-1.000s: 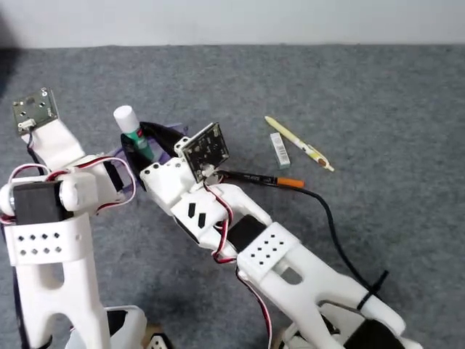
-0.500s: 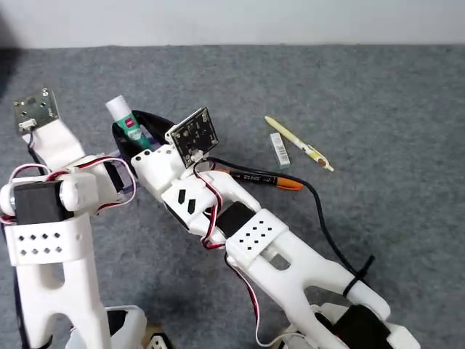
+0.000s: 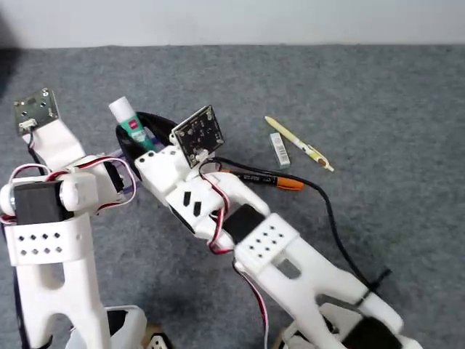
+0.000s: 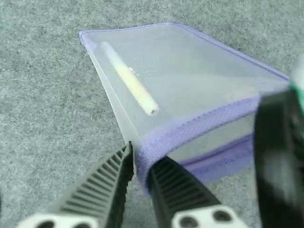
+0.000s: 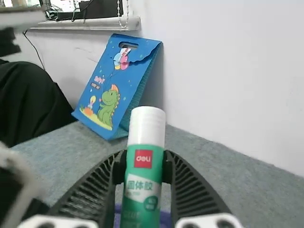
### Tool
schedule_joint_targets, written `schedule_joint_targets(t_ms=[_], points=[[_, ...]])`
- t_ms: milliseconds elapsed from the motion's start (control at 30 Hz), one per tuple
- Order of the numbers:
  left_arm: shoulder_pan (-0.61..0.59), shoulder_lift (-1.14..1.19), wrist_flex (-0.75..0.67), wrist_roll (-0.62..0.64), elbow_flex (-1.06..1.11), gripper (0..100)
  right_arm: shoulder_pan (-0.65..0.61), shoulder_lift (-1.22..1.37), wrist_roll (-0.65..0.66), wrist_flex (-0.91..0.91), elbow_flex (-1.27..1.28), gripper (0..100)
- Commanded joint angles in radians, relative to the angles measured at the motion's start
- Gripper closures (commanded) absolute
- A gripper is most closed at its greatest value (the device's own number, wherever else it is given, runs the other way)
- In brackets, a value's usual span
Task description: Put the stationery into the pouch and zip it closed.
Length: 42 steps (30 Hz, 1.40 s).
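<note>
From above, we see the right tool clamped on a glue stick, white cap up. A yellow pen, an eraser and a black marker lie on the table, well apart from it. At the left wrist, the left tool pinches the clear pouch by its purple zip edge, and a pale pen lies inside. At the right wrist, the stick's red-and-green printed label faces us.

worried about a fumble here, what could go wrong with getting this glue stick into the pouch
The left gripper pinches only a thin bit of the pouch rim, so the pouch might slip free. The glue stick in the right gripper might catch on the purple rim instead of going in.
</note>
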Motion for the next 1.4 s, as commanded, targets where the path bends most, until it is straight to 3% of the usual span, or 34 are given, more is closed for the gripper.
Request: schedule_joint_targets(t_ms=[0, 333, 500, 967, 1167, 1367], points=[[0.011, 0.000, 0.005, 0.008, -0.051, 99, 0.005, -0.134, -0.005, 0.191, -0.061, 97.6], [0.011, 0.000, 0.003, 0.008, -0.051, 99, 0.173, -0.262, -0.048, 0.737, -0.061, 97.7], [0.011, 0.000, 0.003, 0.008, -0.051, 99, 0.300, -0.228, -0.087, 0.908, -0.055, 97.7], [0.011, 0.000, 0.005, 0.008, -0.050, 99, 0.343, 0.297, 0.031, 0.929, -0.077, 96.4], [0.009, -0.002, 0.005, 0.008, -0.050, 99, 0.341, 0.374, 0.051, 0.931, -0.100, 80.5], [0.009, -0.002, 0.005, 0.008, -0.050, 99, 0.341, 0.381, 0.051, 0.929, -0.100, 85.2]])
